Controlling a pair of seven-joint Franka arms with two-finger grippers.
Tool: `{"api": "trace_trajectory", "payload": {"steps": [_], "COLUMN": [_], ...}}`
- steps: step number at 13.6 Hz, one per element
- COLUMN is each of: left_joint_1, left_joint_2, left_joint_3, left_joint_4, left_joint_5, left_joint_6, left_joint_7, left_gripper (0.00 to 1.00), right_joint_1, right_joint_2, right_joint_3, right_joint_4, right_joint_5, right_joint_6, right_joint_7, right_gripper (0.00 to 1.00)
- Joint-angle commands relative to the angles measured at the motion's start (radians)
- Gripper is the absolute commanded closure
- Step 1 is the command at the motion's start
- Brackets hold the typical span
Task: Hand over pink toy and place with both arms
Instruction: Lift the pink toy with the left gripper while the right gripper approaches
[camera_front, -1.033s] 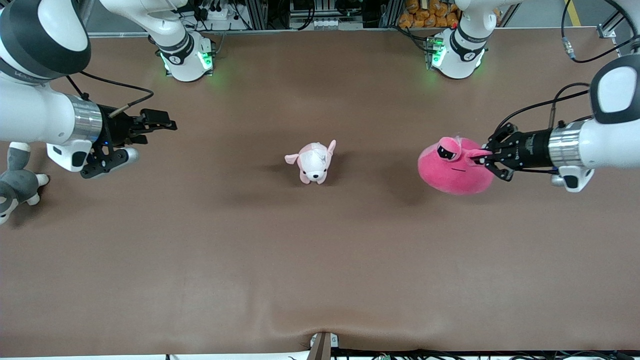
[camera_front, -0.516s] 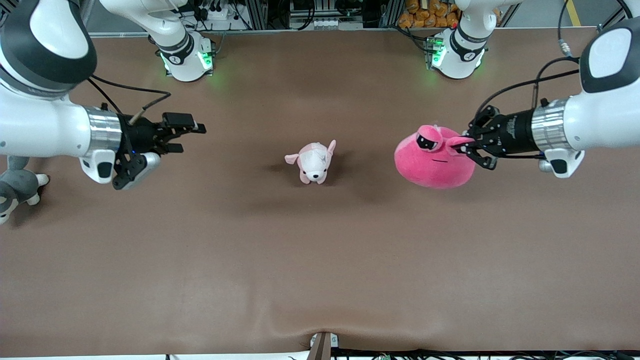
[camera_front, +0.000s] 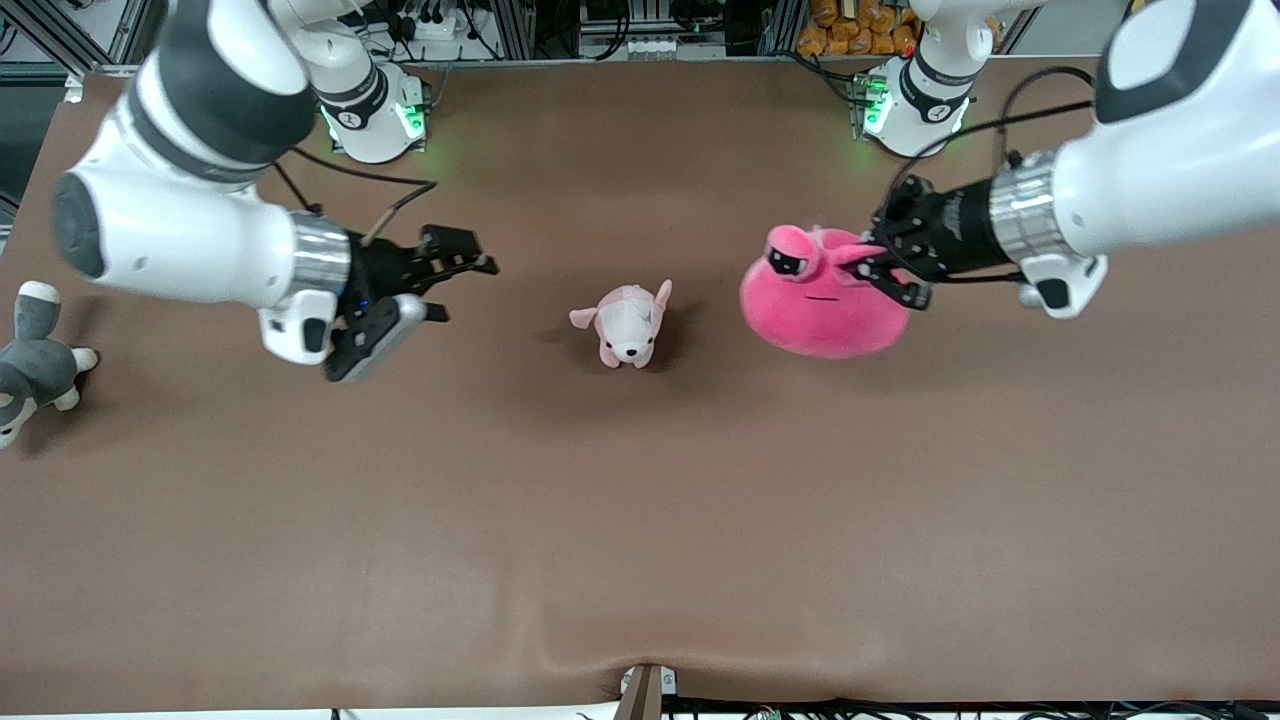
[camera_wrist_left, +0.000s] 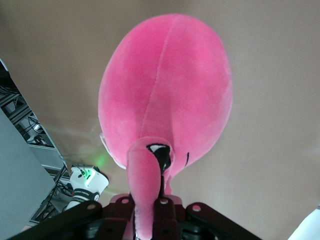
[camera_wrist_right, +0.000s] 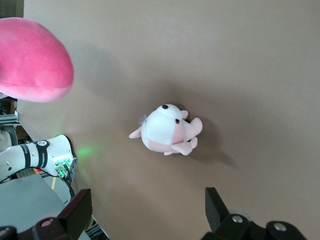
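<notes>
The pink toy (camera_front: 820, 300), a big hot-pink round plush with half-closed black eyes, hangs in the air over the table toward the left arm's end. My left gripper (camera_front: 865, 262) is shut on one of its ears and carries it. In the left wrist view the toy (camera_wrist_left: 167, 95) fills the middle, its ear pinched between my fingers (camera_wrist_left: 165, 212). My right gripper (camera_front: 465, 285) is open and empty, up over the table toward the right arm's end, pointing at the middle. The right wrist view shows the pink toy (camera_wrist_right: 30, 60) at one corner.
A small pale pink-and-white puppy plush (camera_front: 628, 323) lies at the table's middle, between the two grippers; it also shows in the right wrist view (camera_wrist_right: 167, 130). A grey-and-white plush (camera_front: 30, 355) lies at the right arm's end of the table.
My left gripper has carried the pink toy toward the table's middle. My right gripper has moved toward the middle too, still open.
</notes>
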Motion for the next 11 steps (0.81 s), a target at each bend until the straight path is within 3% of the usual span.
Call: {"api": "trace_trajectory", "payload": {"steps": [1, 4, 5, 7, 11], "left_joint_1": [-0.002, -0.026, -0.044, -0.068, -0.129], "left_joint_2": [0.013, 0.020, 0.025, 0.028, 0.048], "left_joint_3": [-0.076, -0.117, -0.117, -0.117, -0.117], "left_joint_4": [0.026, 0.028, 0.028, 0.028, 0.028], "left_joint_5": [-0.007, -0.014, -0.015, -0.024, -0.063], "left_joint_6": [0.069, 0.158, 0.185, 0.250, 0.381], "left_joint_7": [-0.055, -0.149, -0.173, -0.225, -0.319], "left_gripper": [1.00, 1.00, 1.00, 1.00, 1.00], "right_joint_1": [0.026, 0.025, 0.026, 0.063, 0.118], "right_joint_2": [0.010, 0.004, 0.004, -0.001, -0.028], "right_joint_3": [-0.008, -0.006, -0.006, -0.006, -0.006], "right_joint_4": [0.030, 0.053, 0.053, 0.044, 0.039], "right_joint_5": [0.012, 0.019, 0.059, 0.165, 0.176], "right_joint_6": [0.021, 0.024, 0.035, 0.076, 0.119], "right_joint_7": [-0.121, -0.285, -0.311, -0.315, -0.272], "right_gripper": [0.00, 0.00, 0.00, 0.00, 0.00]}}
